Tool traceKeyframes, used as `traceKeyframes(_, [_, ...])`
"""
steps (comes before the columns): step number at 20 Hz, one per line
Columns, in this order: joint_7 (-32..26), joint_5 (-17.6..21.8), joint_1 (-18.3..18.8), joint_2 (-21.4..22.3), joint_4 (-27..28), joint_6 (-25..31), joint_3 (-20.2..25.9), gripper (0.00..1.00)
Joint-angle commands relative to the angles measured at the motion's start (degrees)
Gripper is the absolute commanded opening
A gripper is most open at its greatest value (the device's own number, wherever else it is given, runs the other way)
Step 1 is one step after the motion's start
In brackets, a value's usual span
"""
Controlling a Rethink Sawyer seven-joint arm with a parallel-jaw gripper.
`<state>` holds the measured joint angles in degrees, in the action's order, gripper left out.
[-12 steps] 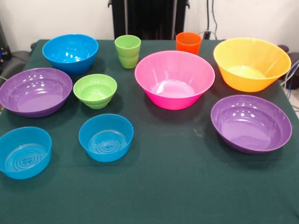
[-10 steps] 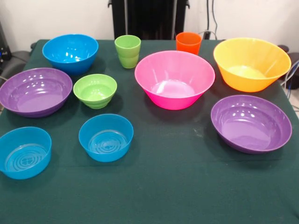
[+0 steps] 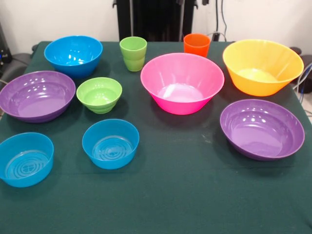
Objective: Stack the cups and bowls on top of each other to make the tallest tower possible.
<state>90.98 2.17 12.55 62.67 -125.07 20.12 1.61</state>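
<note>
You see pink bowl point(image 3: 182, 83) beside yellow-orange bowl point(image 3: 262, 66), orange cup point(image 3: 196, 45) behind, all unstacked, gripper out of frame, its opening unknowable.

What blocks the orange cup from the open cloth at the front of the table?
The pink bowl stands directly in front of the orange cup, hiding its foot. Nothing else visible lies on that line.

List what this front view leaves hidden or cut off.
- Gripper: the front view shows none of it, so its state is unknown.
- Orange cup: its base is hidden behind the pink bowl.
- Left purple bowl: its left rim is cut by the picture's edge.
- Near-left blue bowl: its left side is also cut off there.
</note>
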Motion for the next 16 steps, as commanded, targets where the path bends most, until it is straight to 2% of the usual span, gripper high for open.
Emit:
traceKeyframes(1, [0.79,6.62,3.13,-4.70,-8.18,-6.15,6.66,1.00])
traceKeyframes(11, [2.74,11.79,5.34,-5.69,-11.24,-10.52,7.27,1.00])
traceKeyframes(16, [5.38,14.48,4.04,-7.31,-12.47,-15.43,5.77,1.00])
